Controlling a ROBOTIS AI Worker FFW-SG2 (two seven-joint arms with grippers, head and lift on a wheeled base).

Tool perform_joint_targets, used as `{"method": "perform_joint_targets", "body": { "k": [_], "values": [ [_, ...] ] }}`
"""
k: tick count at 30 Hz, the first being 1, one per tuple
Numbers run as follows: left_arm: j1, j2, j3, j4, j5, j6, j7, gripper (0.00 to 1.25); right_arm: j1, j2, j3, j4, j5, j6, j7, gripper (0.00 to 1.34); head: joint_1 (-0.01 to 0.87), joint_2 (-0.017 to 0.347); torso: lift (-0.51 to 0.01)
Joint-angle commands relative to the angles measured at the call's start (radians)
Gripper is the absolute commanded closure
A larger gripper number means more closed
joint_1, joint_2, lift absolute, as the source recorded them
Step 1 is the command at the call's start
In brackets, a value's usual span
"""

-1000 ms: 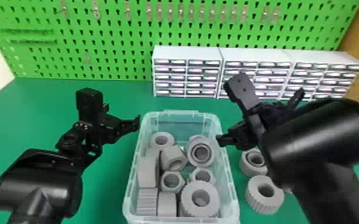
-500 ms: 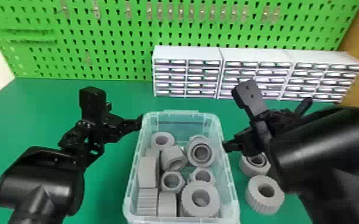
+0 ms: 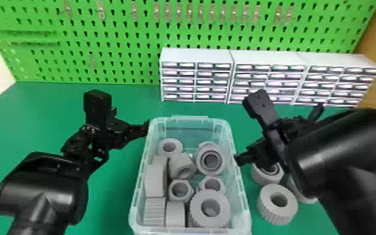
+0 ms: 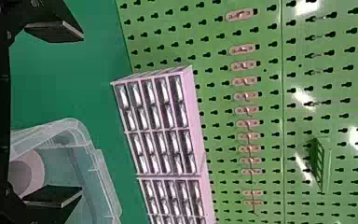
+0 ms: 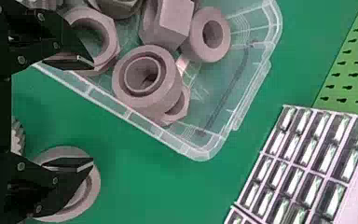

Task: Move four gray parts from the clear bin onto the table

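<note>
Head view put three gray parts on the table (image 3: 115, 203), to the right of the bin (image 3: 191, 231): a ribbed wheel (image 3: 268, 215), a collar (image 3: 259, 179) and a third piece (image 3: 306, 197) half hidden by the right arm. One more, by my judgement, was left to fetch.

The right gripper (image 5: 92, 113) had its fingers partly open with nothing held, one over the bin's right side, the other above the collar on the table. Lowered there, it could have come down astride the wall and shoved the bin, or knocked that collar. The inner collar (image 3: 201, 162) sat over a nut beneath, so a careless pinch might have tipped it or dragged the nut along.

The left gripper (image 4: 81, 113), spread wide and empty, was at the bin's far left corner; swinging inward, it risked catching the rim.

All the parts looked matt gray. Inside the bin, the large wheel (image 3: 197, 211) had a toothed edge and round bore; the collar showed nested rings; the front nut (image 3: 181, 182) was six-sided.
</note>
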Motion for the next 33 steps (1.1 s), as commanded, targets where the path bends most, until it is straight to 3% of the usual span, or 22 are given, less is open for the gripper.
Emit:
{"method": "perform_joint_targets", "body": {
  "k": [1,33],
  "values": [
    [0.000,0.003,0.000,0.000,0.000,0.001,0.000,0.13,-0.003,-0.004,0.005,0.004,-0.009,0.003,0.000,0.52,0.686,0.026,-0.050],
    [0.001,0.003,-0.001,0.000,0.000,0.003,0.000,0.13,-0.009,-0.004,0.019,0.006,-0.018,0.003,0.000,0.52,0.686,0.026,-0.050]
  ]
}}
